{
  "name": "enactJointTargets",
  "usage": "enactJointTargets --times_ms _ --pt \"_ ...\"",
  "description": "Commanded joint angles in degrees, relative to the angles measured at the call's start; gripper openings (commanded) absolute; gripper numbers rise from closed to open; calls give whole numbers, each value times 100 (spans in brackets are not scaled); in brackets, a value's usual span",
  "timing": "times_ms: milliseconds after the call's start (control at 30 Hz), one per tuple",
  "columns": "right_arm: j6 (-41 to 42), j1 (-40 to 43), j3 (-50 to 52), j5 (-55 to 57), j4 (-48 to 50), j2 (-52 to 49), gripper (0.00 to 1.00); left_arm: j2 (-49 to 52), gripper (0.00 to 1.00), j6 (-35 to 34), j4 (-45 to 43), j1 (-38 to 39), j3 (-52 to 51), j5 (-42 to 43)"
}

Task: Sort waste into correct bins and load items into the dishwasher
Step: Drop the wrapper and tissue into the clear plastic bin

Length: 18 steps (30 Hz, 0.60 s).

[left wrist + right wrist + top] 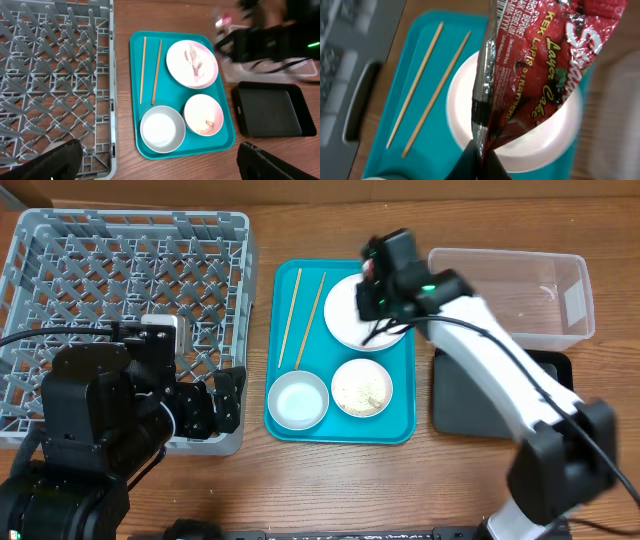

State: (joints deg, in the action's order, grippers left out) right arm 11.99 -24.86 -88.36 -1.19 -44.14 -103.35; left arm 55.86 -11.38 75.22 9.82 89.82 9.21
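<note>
Pretty early days on this one, I'd say. The right gripper (480,161) is pinched tight on the bottom end of the red wrapper (530,75), dangling it right over the big plate (345,325), so it's not in a bin yet. The clear tub (520,285), at 2 o'clock from the teal tray (400,420), looks empty. The black tray (460,405) at 3 o'clock is half hidden by the arm, but I see nothing in it. The plate has tan scraps (194,60) on it, the saucer (336,388) at 5 o'clock on the teal tray has just a few tan crumbs in it, and the bowl (298,400) at 7 o'clock looks clean. None of the three is in the rack (120,270) over at 9 o'clock. The left gripper (222,400) hangs by the rack's near corner, fingers (55,160) spread wide, nothing in them. So what's left: bin the wrapper, dump the scraps, load three dishes.
</note>
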Motion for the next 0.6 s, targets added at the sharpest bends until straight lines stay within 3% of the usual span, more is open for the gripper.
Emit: enactJointTargets --times_ms 0,300,333,400,467,567 --pt "258 584 -140 748 0 323 4 2 100 109 -2 35 33 -42" --pt "278 1742 -85 551 -494 -496 6 20 100 109 -2 35 33 -42" --pt "227 1788 -85 350 -529 -505 12 24 100 109 -2 35 33 -42" --pt "-55 1814 -103 -201 -640 -476 41 33 100 109 -2 35 33 -39" --pt "-90 1777 -166 -345 -756 -387 53 39 100 109 0 35 33 -39" --pt "-90 1589 -254 -345 -776 -166 60 39 100 109 -2 35 33 -42"
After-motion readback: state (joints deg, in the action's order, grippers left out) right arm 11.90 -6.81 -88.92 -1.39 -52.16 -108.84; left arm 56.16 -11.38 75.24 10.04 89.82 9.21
